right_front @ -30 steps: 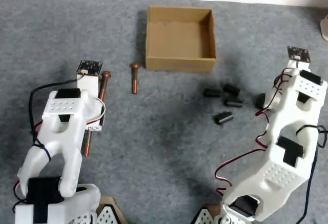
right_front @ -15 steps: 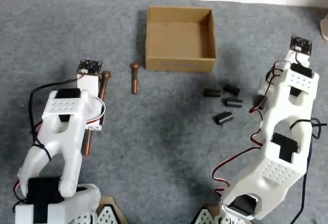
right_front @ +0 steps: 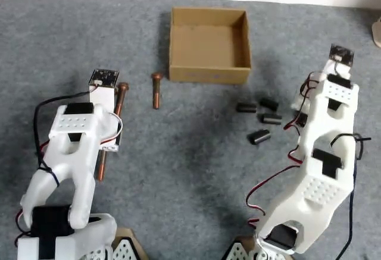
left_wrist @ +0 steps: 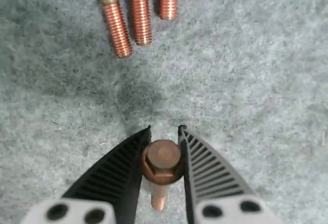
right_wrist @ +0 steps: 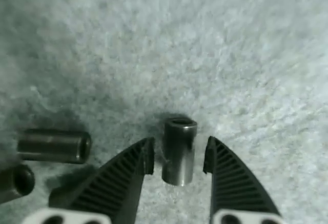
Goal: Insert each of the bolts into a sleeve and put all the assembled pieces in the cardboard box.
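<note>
Firmly the left pincer clamps a bolt, while the right pincer gapes around a sleeve.

— What does the gripper hold?
— A bolt, pinched at its hex head between the black fingers.
— And beyond it?
— Three more bolts lie side by side on the grey mat, threaded ends toward the gripper.
</note>
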Controlling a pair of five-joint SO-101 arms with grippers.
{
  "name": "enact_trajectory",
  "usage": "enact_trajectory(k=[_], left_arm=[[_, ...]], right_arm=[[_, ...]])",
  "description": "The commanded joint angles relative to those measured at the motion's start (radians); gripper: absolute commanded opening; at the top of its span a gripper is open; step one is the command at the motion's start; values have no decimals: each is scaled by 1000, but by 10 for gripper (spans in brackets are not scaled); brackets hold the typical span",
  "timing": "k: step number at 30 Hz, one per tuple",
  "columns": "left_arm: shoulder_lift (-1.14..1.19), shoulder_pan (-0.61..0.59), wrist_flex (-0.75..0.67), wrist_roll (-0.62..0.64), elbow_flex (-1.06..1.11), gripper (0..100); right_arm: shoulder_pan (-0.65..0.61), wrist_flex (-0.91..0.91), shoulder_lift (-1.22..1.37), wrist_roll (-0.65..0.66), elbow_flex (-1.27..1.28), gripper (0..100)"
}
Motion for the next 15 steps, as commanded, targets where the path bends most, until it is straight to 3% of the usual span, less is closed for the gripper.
enact_trajectory(k=[1,7,10,11,15], left_arm=[[-42,22,-6,8,-2,5],[-42,19,-6,8,-2,5],[-42,21,-6,8,-2,5],[-44,22,-6,8,-2,5],[-50,36,-6,8,-10,5]], right_arm=[[-13,-16,45,-31,-47,162],[-10,-15,122,-41,-48,151],[-15,-12,120,-41,-50,60],[-15,4,120,-41,-51,2],[-10,165,120,-34,-157,3]])
